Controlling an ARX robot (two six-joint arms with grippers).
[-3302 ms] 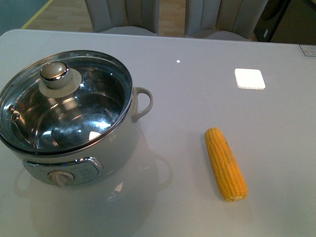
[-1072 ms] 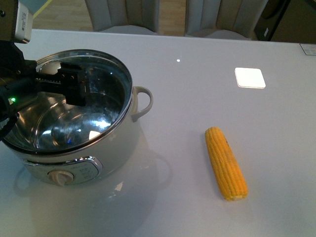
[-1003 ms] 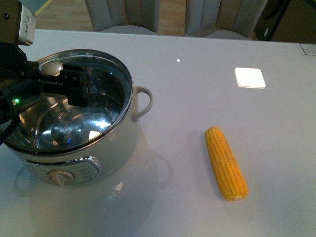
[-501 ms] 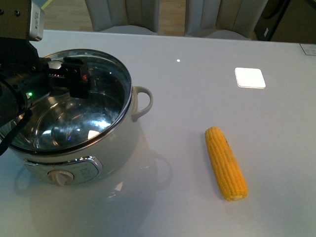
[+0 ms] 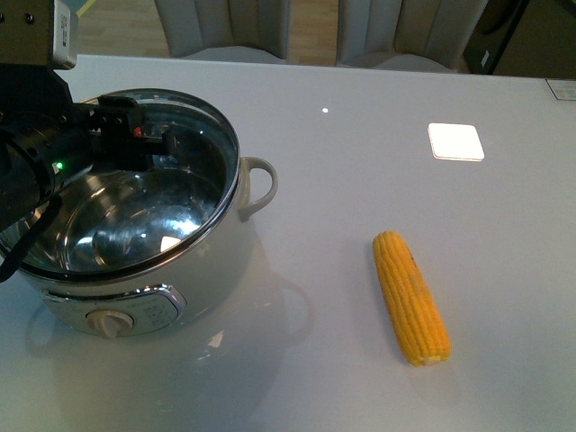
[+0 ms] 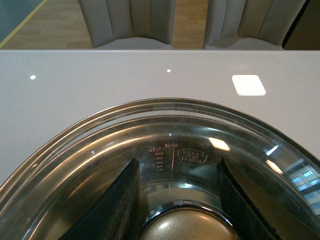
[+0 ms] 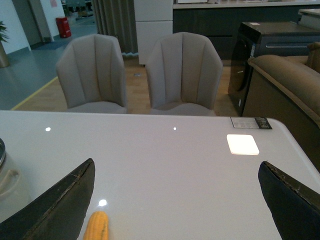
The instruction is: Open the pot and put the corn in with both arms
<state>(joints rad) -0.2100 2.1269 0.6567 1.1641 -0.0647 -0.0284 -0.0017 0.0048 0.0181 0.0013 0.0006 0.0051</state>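
1. Front view: the pot (image 5: 229, 261) stands on the left part of the white table (image 5: 342, 180), and its glass lid (image 5: 180, 193) sits on the steel rim, so the pot is not open yet. The left arm reaches over the lid, with the left gripper (image 5: 144, 135) low above the lid's middle and hiding the knob. The corn (image 5: 411, 297) lies flat on the table to the right of the pot, well apart from it, with nothing touching it. The right arm is not in view here.

2. Left wrist view: the left gripper (image 6: 177, 200) has its two fingers (image 6: 117, 205) apart, one on each side of the lid knob (image 6: 182, 227). Whether they touch the knob cannot be told, nor whether it is clamped yet. The lid lies level on the rim.

3. Right wrist view: the right gripper (image 7: 175, 200) hangs above the table with its jaws spread wide and nothing between them. One end of the corn shows below it, and the pot's loop handle (image 7: 7, 180) shows at the frame's edge.

4. Judgement: the task has barely begun. Still to do are lifting the lid away, picking up the corn, and putting it into the bowl.
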